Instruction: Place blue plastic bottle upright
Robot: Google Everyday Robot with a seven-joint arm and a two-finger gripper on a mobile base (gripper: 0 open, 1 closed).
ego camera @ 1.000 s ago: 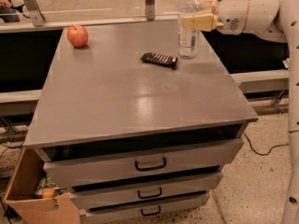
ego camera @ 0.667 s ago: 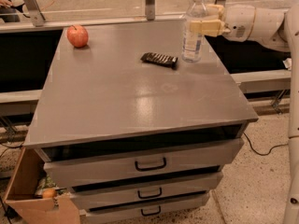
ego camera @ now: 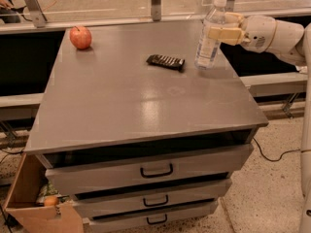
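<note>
The blue plastic bottle (ego camera: 208, 45) is clear with a white cap and a white label. It stands near the back right edge of the grey table top (ego camera: 136, 101), leaning a little with its cap to the right. Its base is on or just above the surface. My gripper (ego camera: 215, 33) reaches in from the right and is shut around the bottle's upper half, just below the shoulder. The white arm (ego camera: 272, 33) runs off to the right edge.
A dark flat bar-shaped object (ego camera: 165, 61) lies left of the bottle. A red apple (ego camera: 80, 37) sits at the back left corner. The cabinet has three drawers (ego camera: 155, 170) in front. An open cardboard box (ego camera: 34, 203) stands at its lower left.
The gripper and the bottle have shifted to the right, nearer the table's right edge. The bottle now leans slightly to the right. The apple and dark object have not moved.
</note>
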